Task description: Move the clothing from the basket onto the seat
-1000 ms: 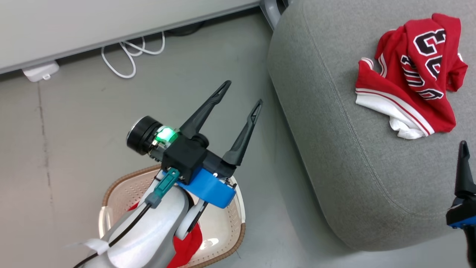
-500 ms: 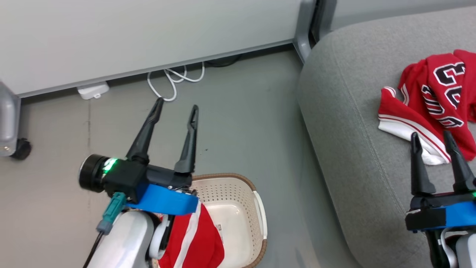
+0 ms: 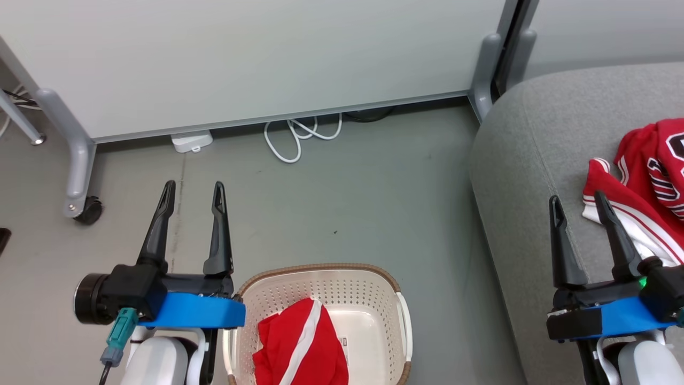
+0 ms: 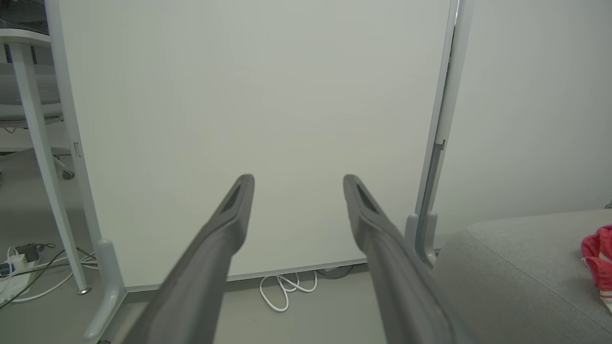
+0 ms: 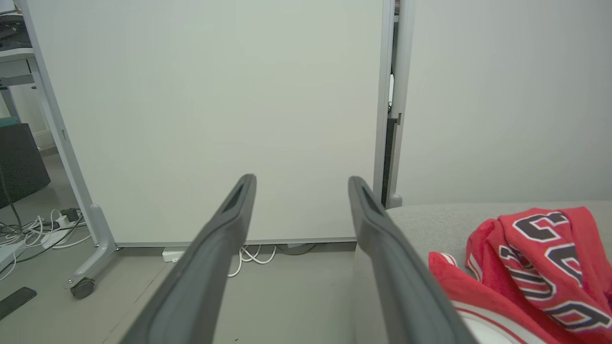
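- White partition panel [image 3: 267, 53] at back, caster [image 3: 88, 210] at left foot.
- White cable [image 3: 303, 131] coiled on floor [image 3: 347, 214] nr panel.
- Small white box [image 3: 191, 142] left of cable.

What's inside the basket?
A crumpled red garment with a white stripe lies in the basket, beside a bare patch of floor with a small label. Whatever is under the garment is covered, and the basket's near end is cut off.

Left fingers [image 3: 160, 230] swung off basket [image 3: 320, 267], now beside it.
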`<state>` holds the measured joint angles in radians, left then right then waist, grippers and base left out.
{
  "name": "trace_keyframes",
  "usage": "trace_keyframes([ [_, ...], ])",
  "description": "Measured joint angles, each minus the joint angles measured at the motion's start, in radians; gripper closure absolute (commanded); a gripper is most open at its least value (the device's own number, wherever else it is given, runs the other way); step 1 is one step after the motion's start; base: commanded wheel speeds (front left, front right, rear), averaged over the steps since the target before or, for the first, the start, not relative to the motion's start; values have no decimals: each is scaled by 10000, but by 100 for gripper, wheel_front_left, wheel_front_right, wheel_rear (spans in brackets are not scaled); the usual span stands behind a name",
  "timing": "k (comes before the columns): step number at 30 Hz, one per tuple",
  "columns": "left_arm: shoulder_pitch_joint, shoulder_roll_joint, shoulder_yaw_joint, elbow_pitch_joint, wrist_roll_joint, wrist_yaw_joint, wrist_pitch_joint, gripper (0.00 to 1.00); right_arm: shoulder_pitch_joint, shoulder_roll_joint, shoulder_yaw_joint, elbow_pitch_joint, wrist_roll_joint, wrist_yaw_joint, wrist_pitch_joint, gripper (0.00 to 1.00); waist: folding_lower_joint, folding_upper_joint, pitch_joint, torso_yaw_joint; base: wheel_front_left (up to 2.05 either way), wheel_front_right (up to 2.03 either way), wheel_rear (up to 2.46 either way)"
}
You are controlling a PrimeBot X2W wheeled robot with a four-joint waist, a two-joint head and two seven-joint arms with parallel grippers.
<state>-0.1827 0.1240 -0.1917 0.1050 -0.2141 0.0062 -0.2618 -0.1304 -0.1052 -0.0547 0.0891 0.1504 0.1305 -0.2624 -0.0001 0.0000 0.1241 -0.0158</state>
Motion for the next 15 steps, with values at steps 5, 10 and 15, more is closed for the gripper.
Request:
trace_keyframes([
  [5,347,-263,502,119,236,-324,0,0,175,176,36,63,-215,0,0,0,0,0,-226,232,0,0,0],
  [10,649,-453,846,182,443,-541,0,0,380,334,-12,184,-372,0,0,0,0,0,-432,395,0,0,0],
  [15,795,-593,1014,211,583,-685,0,0,521,420,-2,291,-518,0,0,0,1,0,-552,493,0,0,0],
])
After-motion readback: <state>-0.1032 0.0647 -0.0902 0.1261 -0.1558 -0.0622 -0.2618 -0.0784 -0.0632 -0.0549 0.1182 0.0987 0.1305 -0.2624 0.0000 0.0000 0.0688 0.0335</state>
